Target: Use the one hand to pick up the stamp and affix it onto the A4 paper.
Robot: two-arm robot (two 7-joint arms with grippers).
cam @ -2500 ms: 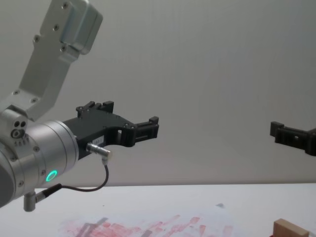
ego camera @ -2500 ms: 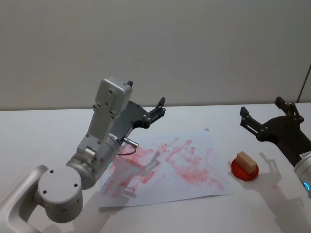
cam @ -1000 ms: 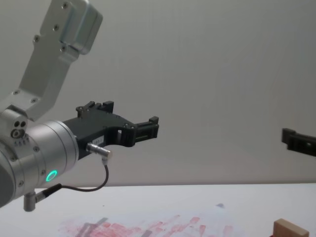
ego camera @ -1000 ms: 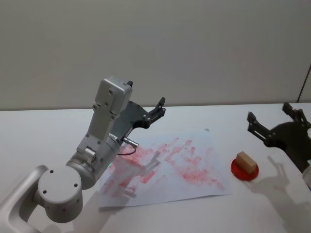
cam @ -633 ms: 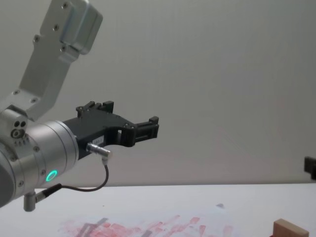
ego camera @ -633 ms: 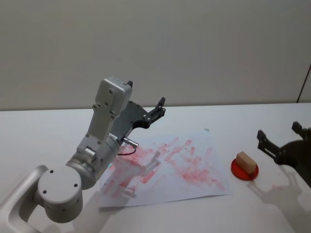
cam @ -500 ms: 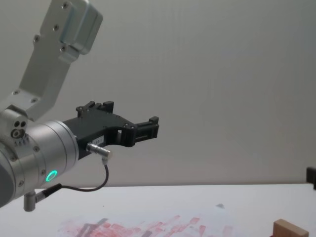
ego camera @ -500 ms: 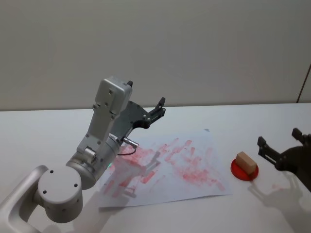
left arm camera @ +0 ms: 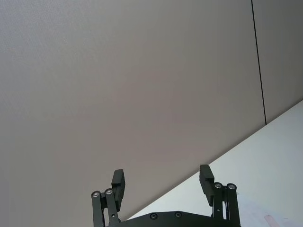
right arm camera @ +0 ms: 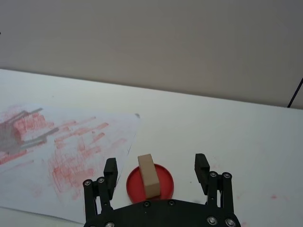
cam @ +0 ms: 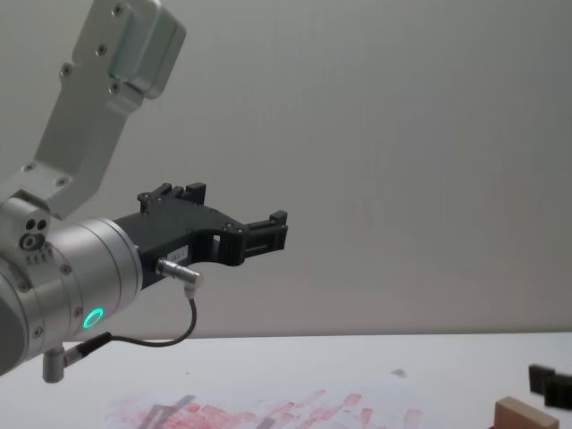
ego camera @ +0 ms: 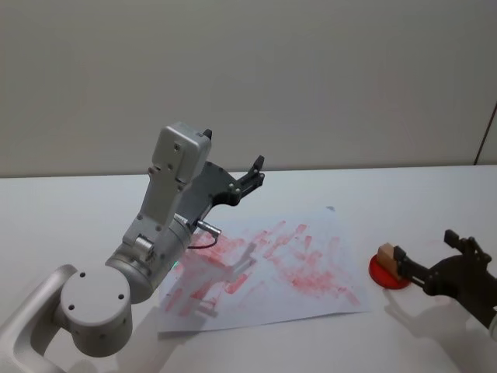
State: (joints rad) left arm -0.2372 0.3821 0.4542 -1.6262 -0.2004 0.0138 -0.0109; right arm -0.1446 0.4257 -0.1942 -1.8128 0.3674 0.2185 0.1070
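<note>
The stamp (ego camera: 385, 254), a small tan wooden block, stands on a round red ink pad (ego camera: 386, 274) to the right of the A4 paper (ego camera: 272, 264), which is covered in red prints. My right gripper (ego camera: 425, 247) hangs open low over the table just right of the stamp, one fingertip beside the block. In the right wrist view the stamp (right arm camera: 148, 174) lines up between the open fingers of the right gripper (right arm camera: 155, 163). My left gripper (ego camera: 252, 175) is held open high above the paper's far edge. The chest view shows the stamp (cam: 527, 416) at the lower right.
White tabletop (ego camera: 349, 190) runs all around the paper, with a plain wall behind. The raised left arm (ego camera: 167, 210) stands over the paper's left half. A few faint red specks (right arm camera: 272, 196) mark the table to the right of the pad.
My right gripper has come down from high at the right to low over the table and moved in beside the stamp, staying open. The left arm has not moved.
</note>
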